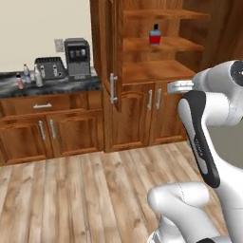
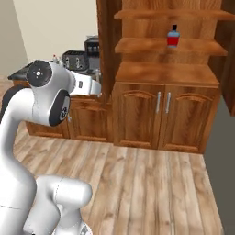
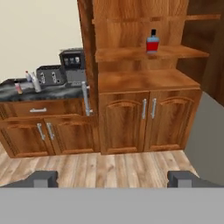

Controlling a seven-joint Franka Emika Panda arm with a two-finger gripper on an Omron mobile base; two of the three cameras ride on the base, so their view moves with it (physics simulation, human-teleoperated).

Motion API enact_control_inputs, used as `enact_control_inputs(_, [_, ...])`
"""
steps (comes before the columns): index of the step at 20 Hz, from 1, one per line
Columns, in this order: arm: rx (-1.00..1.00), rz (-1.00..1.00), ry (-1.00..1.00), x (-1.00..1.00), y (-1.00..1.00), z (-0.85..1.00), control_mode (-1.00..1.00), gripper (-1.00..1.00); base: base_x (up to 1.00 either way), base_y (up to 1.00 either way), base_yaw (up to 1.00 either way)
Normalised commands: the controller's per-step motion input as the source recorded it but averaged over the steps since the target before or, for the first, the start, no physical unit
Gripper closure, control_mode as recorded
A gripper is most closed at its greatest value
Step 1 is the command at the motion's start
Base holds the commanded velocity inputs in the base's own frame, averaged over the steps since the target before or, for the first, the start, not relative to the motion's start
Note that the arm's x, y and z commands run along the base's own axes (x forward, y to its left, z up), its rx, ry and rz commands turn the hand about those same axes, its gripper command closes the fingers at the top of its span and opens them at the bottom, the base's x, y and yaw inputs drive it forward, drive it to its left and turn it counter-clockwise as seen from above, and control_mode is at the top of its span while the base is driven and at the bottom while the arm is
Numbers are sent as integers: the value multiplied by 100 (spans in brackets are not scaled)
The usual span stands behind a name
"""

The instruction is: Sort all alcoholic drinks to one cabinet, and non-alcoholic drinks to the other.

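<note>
With its two dark fingertips set wide apart at the bottom of the hand view, the gripper (image 3: pixel 112 178) is released and grasps nothing, and it looks from well back across the wooden floor (image 3: pixel 109 168) at the tall reddish-brown cabinet (image 3: pixel 144 83). That cabinet's upper door (image 1: pixel 108 57) is swung open, edge-on to the cameras, with its long grey bar handle (image 3: pixel 85 99) at the door's lower end. Behind the door are open shelves, and on the middle shelf (image 3: pixel 148 53) a small bottle (image 3: pixel 152 42) with a red body and a dark cap stands upright. Below the lowest ledge, two closed lower doors carry short grey handles (image 3: pixel 148 108) side by side. Left of the cabinet runs a dark marbled counter (image 3: pixel 39 92) over wooden drawers and doors. On it stand a dark coffee machine (image 3: pixel 72 65) just beside the cabinet, a grey toaster (image 3: pixel 49 75) next to that, and several small bottles (image 3: pixel 29 81) farther left, too small to tell apart. In the left base view the white arm (image 1: pixel 209 123) rises at the lower right, its hand pointed toward the cabinet.
</note>
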Motion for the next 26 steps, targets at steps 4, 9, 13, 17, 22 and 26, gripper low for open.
enact_control_inputs(4, [0, 0, 0, 0, 0, 0, 100, -100, 9, 100, -1])
enact_control_inputs(9, [0, 0, 0, 0, 0, 0, 100, -100, 61, 99, 0])
enact_control_inputs(13, [0, 0, 0, 0, 0, 0, 100, -100, 100, 79, 0])
enact_control_inputs(17, [0, 0, 0, 0, 0, 0, 100, -100, 100, 45, 1])
enact_control_inputs(22, [0, 0, 0, 0, 0, 0, 100, -100, 100, 22, 2])
enact_control_inputs(26, [0, 0, 0, 0, 0, 0, 100, -100, 100, 26, 7])
